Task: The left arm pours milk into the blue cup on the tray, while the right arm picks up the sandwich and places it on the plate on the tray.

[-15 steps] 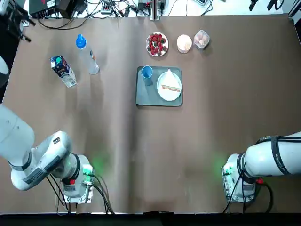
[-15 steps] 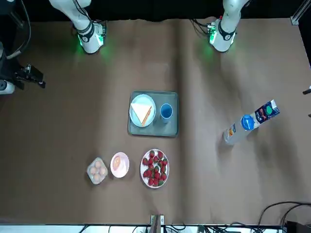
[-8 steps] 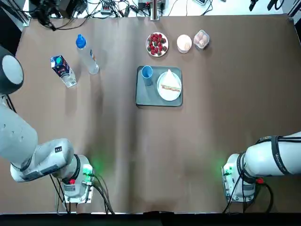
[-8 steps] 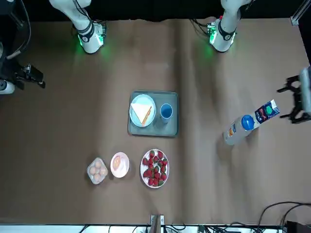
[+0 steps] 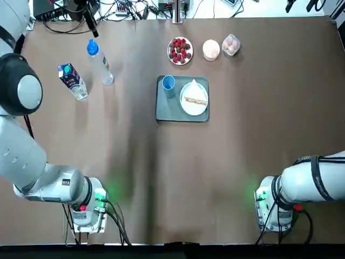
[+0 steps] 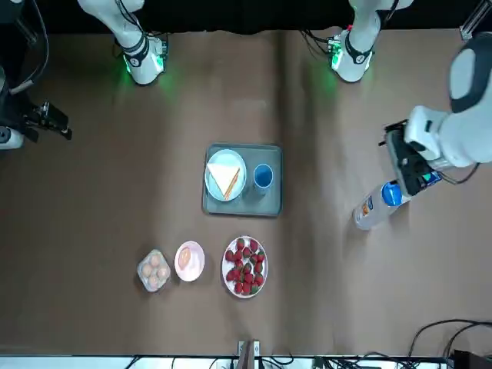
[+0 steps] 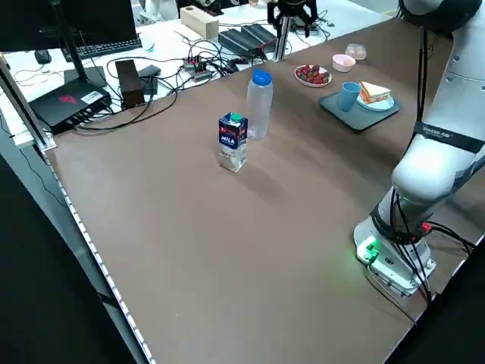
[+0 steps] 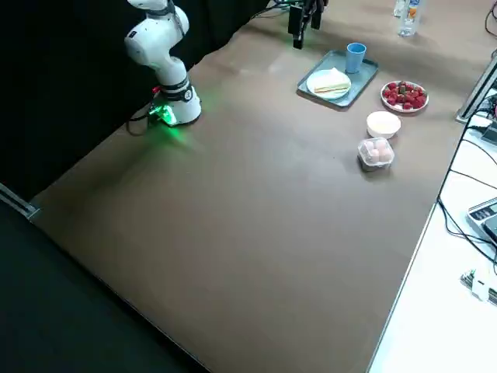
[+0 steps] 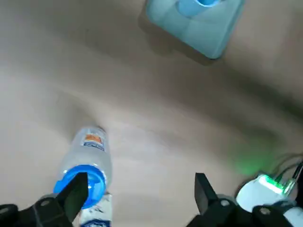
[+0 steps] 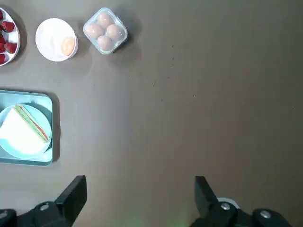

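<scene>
Your left gripper (image 9: 141,191), wide open and empty, hovers over the milk carton (image 7: 233,142), table's far-left corner area; lettering too small to read. Right gripper (image 10: 141,193) parked, wide open, empty.

Can't read any word, brand or no. for certain. Near L gripper (image 9: 144,184), can't make out print on blue-and-white cardboard carton (image 7: 233,142), nor on orange-and-blue label (image 9: 93,141) of clear plastic bottle w/ blue cap (image 7: 259,105). Well apart from same gripper, can't read white sticker (image 7: 92,97) on black boxy device (image 7: 64,105) either.
</scene>
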